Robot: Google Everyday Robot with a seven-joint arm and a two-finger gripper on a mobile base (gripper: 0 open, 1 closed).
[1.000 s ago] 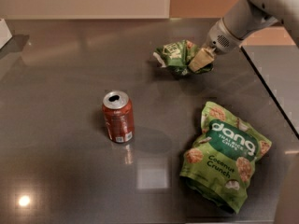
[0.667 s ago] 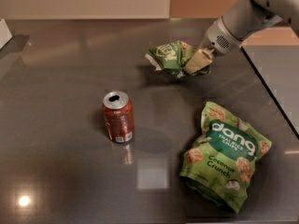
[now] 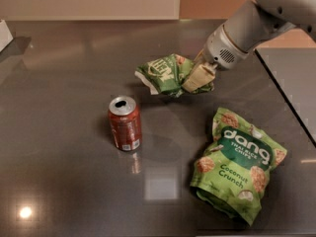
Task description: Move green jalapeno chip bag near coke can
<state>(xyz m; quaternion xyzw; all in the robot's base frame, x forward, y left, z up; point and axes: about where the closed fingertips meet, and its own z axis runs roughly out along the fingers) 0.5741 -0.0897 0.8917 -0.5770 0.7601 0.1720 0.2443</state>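
Camera view shows the gripper [image 3: 198,78] pinched onto the right end of the small chip bag [image 3: 165,73], holding it crumpled over the middle of the worktop [image 3: 59,73]. Since the earlier frames both have shifted away from the back edge — leftward, closer to the can [image 3: 125,123], though still apart from it. The can and the large bag [image 3: 237,164] near the front right corner have not moved.
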